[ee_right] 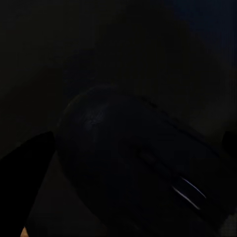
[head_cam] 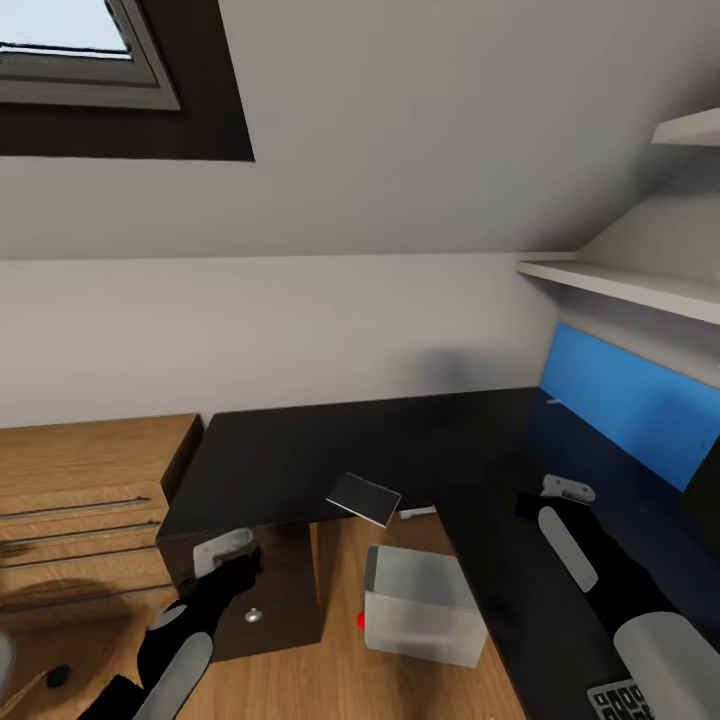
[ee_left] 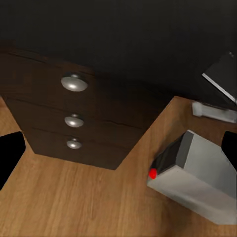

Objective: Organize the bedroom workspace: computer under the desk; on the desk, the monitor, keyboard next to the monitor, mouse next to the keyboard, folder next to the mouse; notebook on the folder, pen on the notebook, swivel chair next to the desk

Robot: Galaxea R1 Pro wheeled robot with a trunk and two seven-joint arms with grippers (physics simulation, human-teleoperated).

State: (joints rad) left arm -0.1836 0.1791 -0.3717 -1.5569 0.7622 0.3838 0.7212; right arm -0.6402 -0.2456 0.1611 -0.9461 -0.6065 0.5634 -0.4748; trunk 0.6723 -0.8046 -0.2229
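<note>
While the head looks down at the corner:
Computer (head_cam: pixel 420 605): on floor, beside dark drawer unit (ee_left: pixel 74 123).
Left pincer (head_cam: pixel 228 555): open, empty.
Right pincer (head_cam: pixel 545 497): over black surface (head_cam: pixel 330 440), mouse (ee_right: pixel 133 168) between fingers; grip unclear.

I'm in a home room under a sloped ceiling, an attic bedroom used as a study. A skylight (head_cam: pixel 70 50) sits at 11 o'clock, a black desk (head_cam: pixel 380 440) with a blue panel (head_cam: pixel 630 400) and shelves (head_cam: pixel 620 285) at 2, a wooden chest (head_cam: pixel 80 500) at 9.
</note>
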